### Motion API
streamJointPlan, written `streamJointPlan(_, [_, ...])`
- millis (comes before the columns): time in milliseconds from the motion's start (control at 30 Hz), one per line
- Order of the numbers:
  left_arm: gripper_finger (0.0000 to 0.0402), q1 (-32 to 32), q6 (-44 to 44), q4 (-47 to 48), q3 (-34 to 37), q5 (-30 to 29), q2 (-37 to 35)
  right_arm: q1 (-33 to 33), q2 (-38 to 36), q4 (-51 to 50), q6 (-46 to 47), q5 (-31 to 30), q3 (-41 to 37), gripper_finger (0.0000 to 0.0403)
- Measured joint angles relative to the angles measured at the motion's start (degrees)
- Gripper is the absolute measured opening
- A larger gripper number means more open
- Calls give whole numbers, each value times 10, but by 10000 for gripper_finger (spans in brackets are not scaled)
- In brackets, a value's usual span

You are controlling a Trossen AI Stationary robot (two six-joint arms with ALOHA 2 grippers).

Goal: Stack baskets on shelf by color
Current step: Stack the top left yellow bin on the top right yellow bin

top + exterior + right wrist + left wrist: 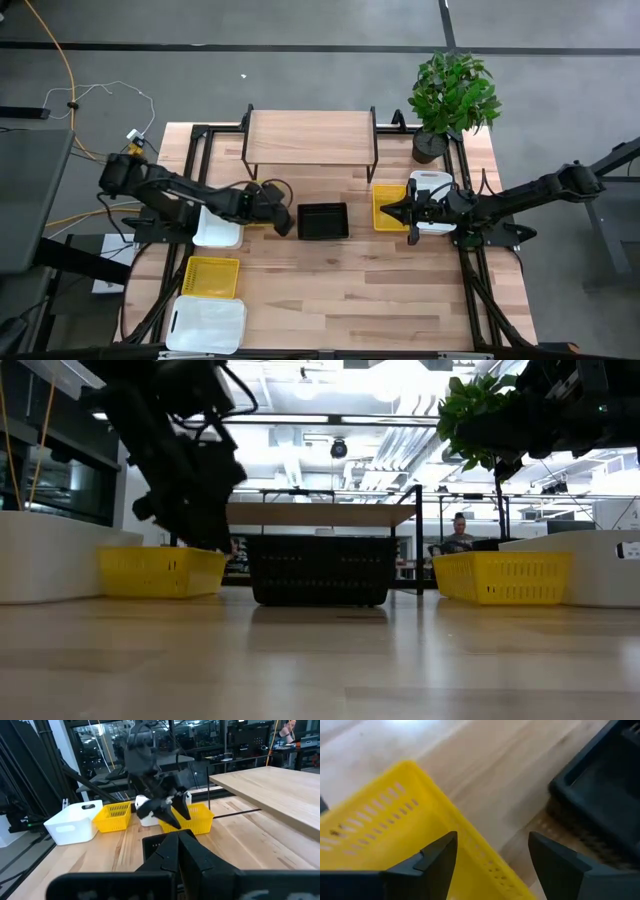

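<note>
Wooden shelf [310, 137] holds no baskets yet; left gripper [492, 865] gapes wide over a yellow basket [385, 827], right gripper [406, 211] closed empty.

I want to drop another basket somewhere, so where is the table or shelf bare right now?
The shelf top is bare. The tabletop in front of the black basket is open too. Crowded: the left gripper over a yellow basket, and the right gripper over another yellow basket.
</note>
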State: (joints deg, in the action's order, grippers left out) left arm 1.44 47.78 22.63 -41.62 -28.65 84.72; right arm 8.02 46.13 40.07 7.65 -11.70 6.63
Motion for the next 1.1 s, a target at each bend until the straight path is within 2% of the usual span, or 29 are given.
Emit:
streamJointPlan(200, [230, -8, 35, 1, 0, -55, 30, 0, 0, 0, 0, 0, 0, 0])
streamJointPlan(400, [219, -8, 32, 0, 0, -59, 30, 0, 0, 0, 0, 0, 0, 0])
streamJointPlan(533, [173, -8, 25, 0, 0, -56, 30, 0, 0, 0, 0, 0, 0, 0])
streamJointPlan(767, [23, -10, 0, 1, -1, -50, 12, 0, 0, 0, 0, 0, 0, 0])
streamJointPlan(800, [12, -11, -4, 5, 0, -51, 5, 0, 0, 0, 0, 1, 0, 0])
streamJointPlan(933, [19, -21, -9, 3, -1, -55, -38, 0, 0, 0, 0, 1, 0, 0])
streamJointPlan(1100, [4, -38, -21, -10, -1, -83, -95, 0, 0, 0, 0, 1, 0, 0])
